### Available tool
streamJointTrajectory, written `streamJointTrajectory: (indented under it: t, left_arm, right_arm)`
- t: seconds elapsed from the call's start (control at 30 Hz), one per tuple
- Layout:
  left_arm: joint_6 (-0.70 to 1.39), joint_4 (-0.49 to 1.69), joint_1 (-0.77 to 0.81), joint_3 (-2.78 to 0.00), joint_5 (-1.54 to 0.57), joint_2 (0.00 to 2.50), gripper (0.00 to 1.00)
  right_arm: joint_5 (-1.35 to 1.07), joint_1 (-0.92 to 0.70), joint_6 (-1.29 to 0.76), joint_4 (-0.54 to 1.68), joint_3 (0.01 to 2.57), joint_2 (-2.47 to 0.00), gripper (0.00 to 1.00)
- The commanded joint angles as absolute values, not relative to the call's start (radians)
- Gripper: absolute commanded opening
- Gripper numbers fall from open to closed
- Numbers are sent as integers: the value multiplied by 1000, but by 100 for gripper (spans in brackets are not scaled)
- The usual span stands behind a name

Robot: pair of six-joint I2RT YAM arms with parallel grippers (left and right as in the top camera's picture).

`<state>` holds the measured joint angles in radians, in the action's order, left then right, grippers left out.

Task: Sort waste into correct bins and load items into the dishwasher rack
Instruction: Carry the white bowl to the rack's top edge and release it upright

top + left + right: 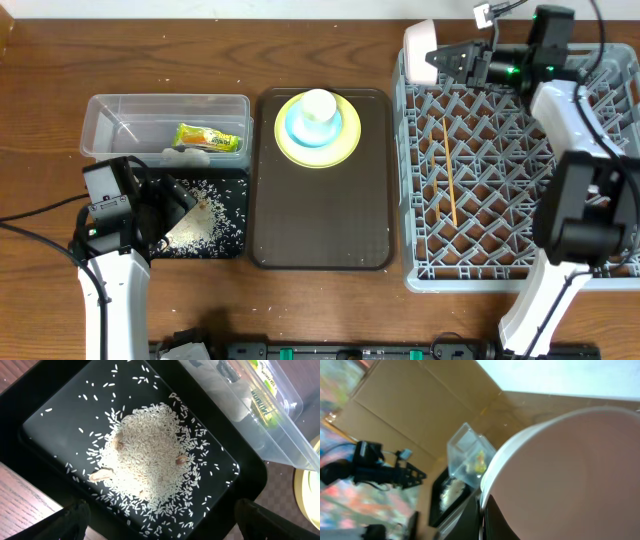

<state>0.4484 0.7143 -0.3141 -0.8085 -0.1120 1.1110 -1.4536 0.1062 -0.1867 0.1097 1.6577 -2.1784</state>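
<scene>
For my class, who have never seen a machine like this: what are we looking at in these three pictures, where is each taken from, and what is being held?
These are two robot arms at a wooden table, each ending in a two-finger tool. One picture looks down from above; the other two come from cameras on each wrist.

On the table lie a clear tub with a snack wrapper inside, a black tray holding loose rice, and a brown serving tray carrying a yellow plate, a blue bowl and a white cup. The grey rack holds a chopstick.

The left tool hangs open over the rice, holding nothing. The right tool is shut on a white bowl at the rack's far corner.
</scene>
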Motion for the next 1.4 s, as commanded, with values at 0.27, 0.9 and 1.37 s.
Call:
streamJointTrajectory:
  t: [0.27, 0.9, 1.37]
  left_arm:
    - [454, 717, -319, -822, -96, 1112, 95]
    - [454, 717, -319, -822, -96, 1112, 95]
    - [454, 717, -319, -822, -96, 1112, 95]
  right_arm:
    - [-1545, 130, -336, 102, 1668, -2290, 1]
    - [-1552, 212, -308, 214, 1666, -2290, 14]
    - [-1285, 226, -299, 310, 1666, -2289, 11]
